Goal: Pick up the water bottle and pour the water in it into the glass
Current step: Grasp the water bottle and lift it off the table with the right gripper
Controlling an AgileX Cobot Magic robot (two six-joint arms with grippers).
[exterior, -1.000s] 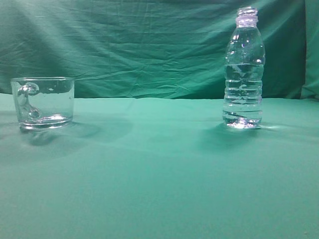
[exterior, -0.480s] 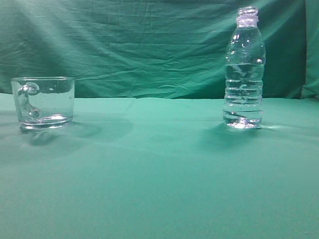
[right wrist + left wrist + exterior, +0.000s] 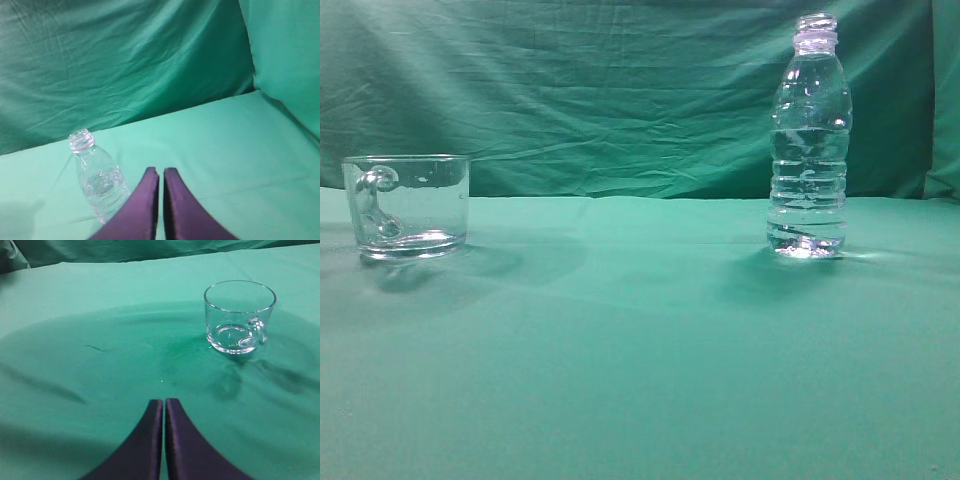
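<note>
Judging from how things lie, nothing of the task is done yet: the water bottle (image 3: 809, 140) stands upright and uncapped on the green worktop (image 3: 640, 380), with the water (image 3: 807, 195) filling roughly its lower two thirds, and the glass (image 3: 406, 205) sits empty, well apart from it. In the exterior view the bottle is out at about 3 o'clock and the glass at about 9 o'clock; no arm shows there. Everything is left to do: reach, grasp, lift, carry across and tip.

The left claw (image 3: 164, 402) hangs above the cloth with its dark fingers pressed together and nothing between them; in its wrist view the glass (image 3: 239, 317) lies ahead at about 1 o'clock, handle turned toward the right of that view. The right claw (image 3: 160, 172) is likewise closed and empty, with the bottle (image 3: 97, 177) near it at about 9 o'clock, not touched. It would have to part its fingers before any grasp.
</note>
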